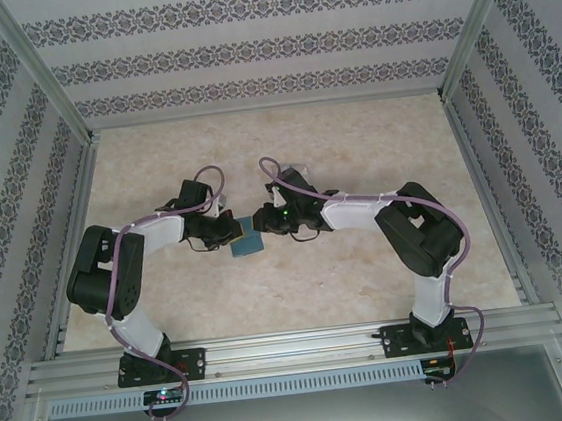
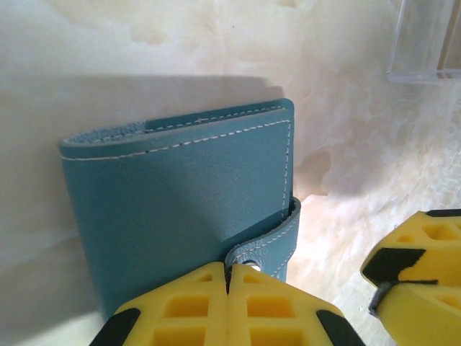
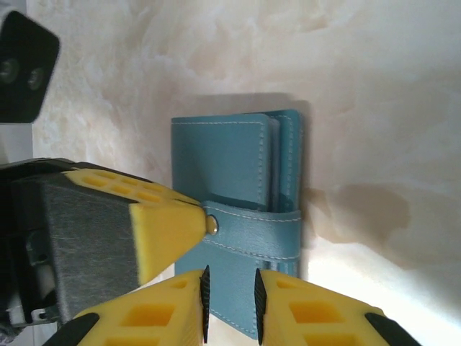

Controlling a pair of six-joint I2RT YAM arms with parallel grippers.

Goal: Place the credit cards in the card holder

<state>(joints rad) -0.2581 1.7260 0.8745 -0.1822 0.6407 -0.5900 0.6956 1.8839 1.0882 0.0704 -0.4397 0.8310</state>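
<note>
**On the pale marbled surface (image 2: 144,50): unfastening comes first**

At the lower edge of the left wrist view, the left hand (image 2: 227,285) is closed tight, its 2 yellow foam pads pressed together on the free end of the blue-grey leather strap (image 3: 259,234), right at the small metal snap (image 3: 212,225). Just beside it, the right hand (image 3: 230,295) hangs over the near end of the blue-grey stitched folding wallet (image 2: 180,194). Its pads stand a narrow gap apart, and I see nothing pinched between them.

The wallet lies flat and shut. In the right wrist view its long axis runs top to bottom, and the strap crosses it the short way, wrapping round the layered open edge on the side away from the left hand.

The 2 credit cards are, by my judgement, in the clear plastic box, so their direction cannot be told. The clear plastic box sits apart from the wallet, beyond its strap-side corner. Too little of it is in frame to give its axis.

The step in hand looks like popping the snap. The next move likely calls for the left hand to peel the strap up and off while the right hand pins the wallet body down, so that the whole wallet does not lift.
</note>
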